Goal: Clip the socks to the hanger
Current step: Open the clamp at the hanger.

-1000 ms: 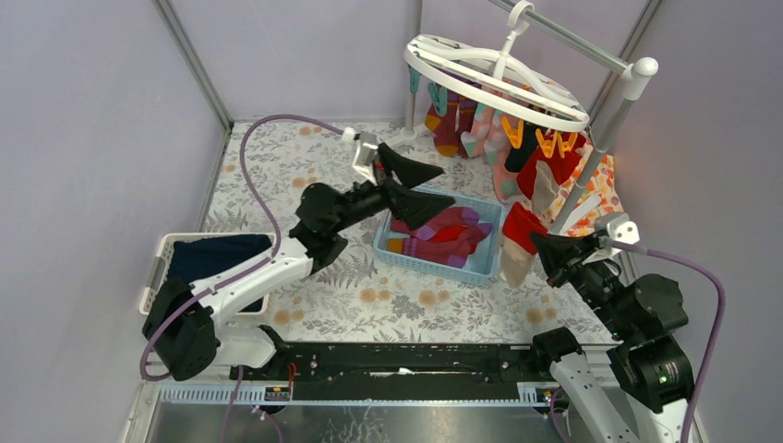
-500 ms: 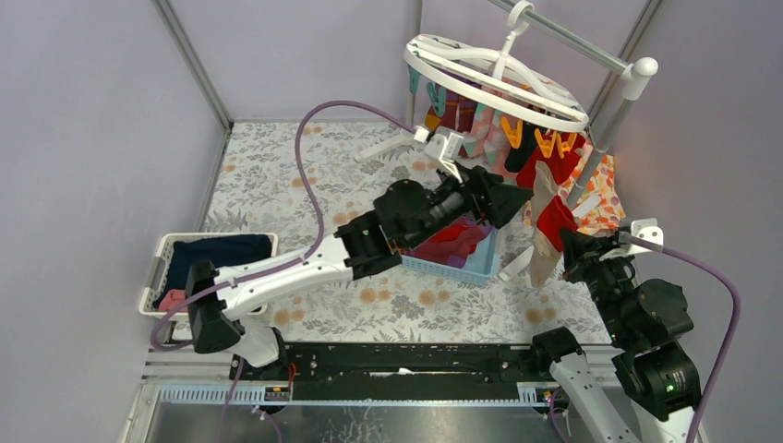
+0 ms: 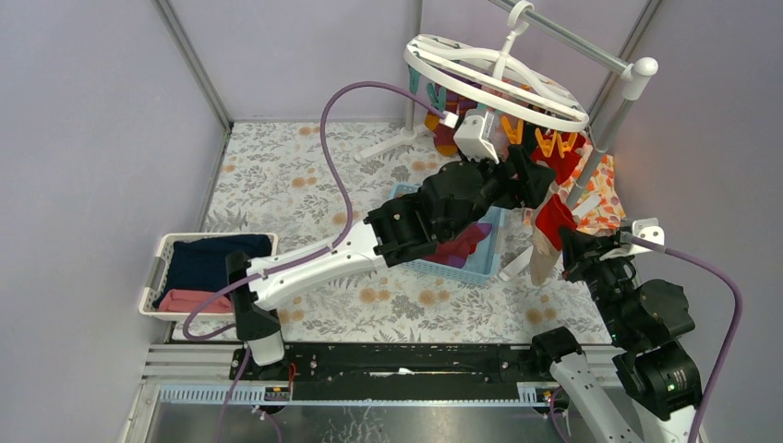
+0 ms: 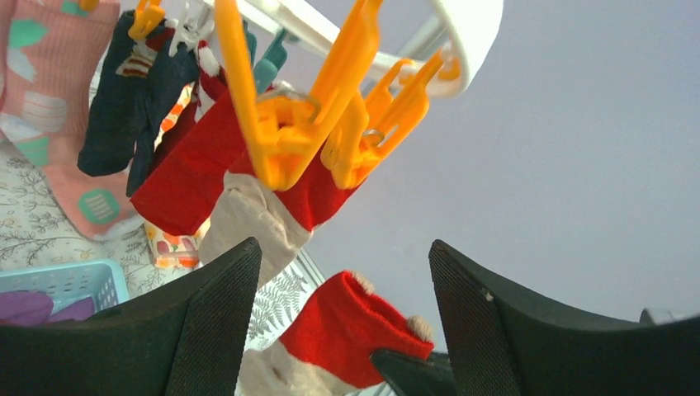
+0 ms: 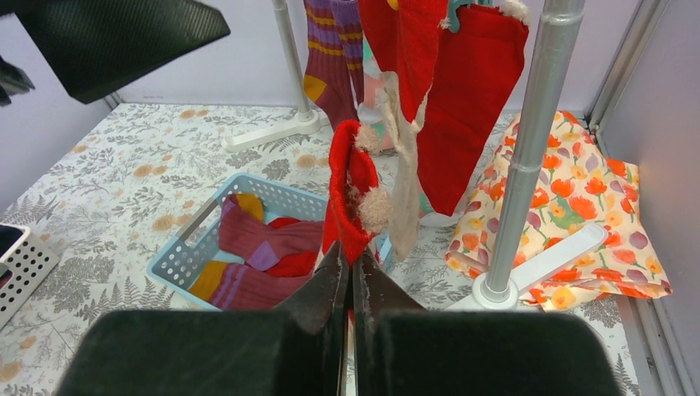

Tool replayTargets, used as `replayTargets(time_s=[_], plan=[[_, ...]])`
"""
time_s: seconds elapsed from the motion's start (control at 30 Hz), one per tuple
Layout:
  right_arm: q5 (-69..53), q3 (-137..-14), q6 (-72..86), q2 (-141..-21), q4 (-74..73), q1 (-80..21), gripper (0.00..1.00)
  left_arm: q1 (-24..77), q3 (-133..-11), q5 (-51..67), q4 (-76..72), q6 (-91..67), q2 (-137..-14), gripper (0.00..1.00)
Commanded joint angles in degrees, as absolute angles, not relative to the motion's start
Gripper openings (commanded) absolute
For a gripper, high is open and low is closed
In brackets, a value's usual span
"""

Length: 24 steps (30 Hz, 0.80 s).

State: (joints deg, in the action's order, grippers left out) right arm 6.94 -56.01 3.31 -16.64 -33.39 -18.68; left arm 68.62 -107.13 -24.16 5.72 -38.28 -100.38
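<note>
The white oval hanger (image 3: pixel 499 78) hangs from the rack at the back right, with several socks clipped under it. My left gripper (image 3: pixel 536 180) is raised just below its orange clips (image 4: pixel 314 124) and stands open with nothing in it (image 4: pixel 342 247). A red sock with beige toe (image 4: pixel 347 330) is held by my right gripper (image 5: pixel 351 252), which is shut on its red upper part. That sock (image 3: pixel 552 221) hangs below and in front of the clips. More socks (image 3: pixel 457 245) lie in the blue basket (image 3: pixel 489 249).
The grey rack pole (image 5: pixel 528 148) rises just right of the held sock, its white foot on an orange floral cloth (image 5: pixel 578 223). A white basket (image 3: pixel 155 268) with navy and pink cloth sits at the left. Clipped red socks (image 5: pixel 470 91) hang close behind.
My left arm has swung from above the blue basket rightward and up to the orange clips, its jaws narrowing a little. My right gripper shifted slightly right, still gripping the red sock.
</note>
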Motion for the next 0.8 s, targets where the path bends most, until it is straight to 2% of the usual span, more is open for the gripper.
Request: replayTargets(time_s=[0.0,0.33,0.77], plan=[[8.13,-55.99,3.58,-16.71,-30.01,-19.62,0.0,68.82,-113.49,-29.1,9.28,-37.51,-103.59,0.78],[10.56,-55.96,3.26,-15.58,-30.3,-21.96,0.0,68.83,-123.7,-33.62,9.49,-34.72,-110.62,0.69],[13.78,-55.64,3.23,-14.77,-30.43,-26.03,0.0,68.82,-128.67,-37.09,8.32,-31.99,-112.95,0.62]])
